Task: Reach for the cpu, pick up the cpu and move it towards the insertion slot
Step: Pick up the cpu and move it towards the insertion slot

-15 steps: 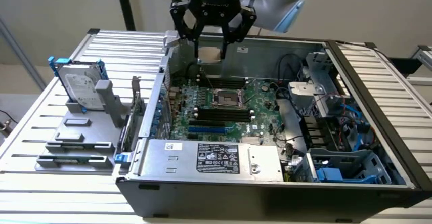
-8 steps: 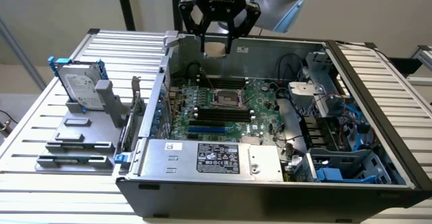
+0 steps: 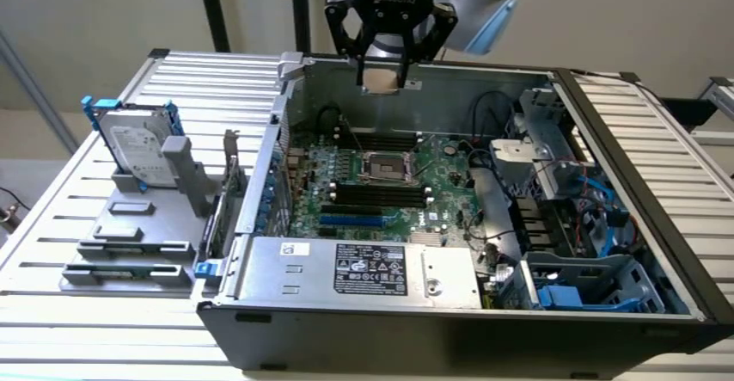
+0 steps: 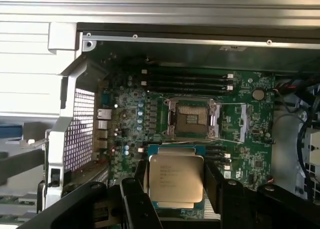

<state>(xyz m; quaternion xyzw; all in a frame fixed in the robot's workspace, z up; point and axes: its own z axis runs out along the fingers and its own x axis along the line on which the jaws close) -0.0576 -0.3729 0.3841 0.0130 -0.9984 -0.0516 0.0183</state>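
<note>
My gripper (image 3: 386, 70) hangs over the back part of the open computer case, shut on the cpu (image 3: 384, 79). The wrist view has the cpu (image 4: 176, 181) as a silver square with a blue-green rim, flat between the two black fingers (image 4: 134, 199). The insertion slot (image 3: 384, 168) lies lower down on the green board, a shiny metal frame with a dark centre. In the wrist view the insertion slot (image 4: 192, 120) sits just beyond the held cpu, uncovered and with nothing in it.
Long black memory slots (image 3: 379, 193) flank the socket. A silver power supply (image 3: 367, 269) fills the case's near side, with cables and blue drive bays (image 3: 573, 226) toward the exterior view's right. A hard drive with blue rails (image 3: 136, 144) stands on a grey fixture outside the case.
</note>
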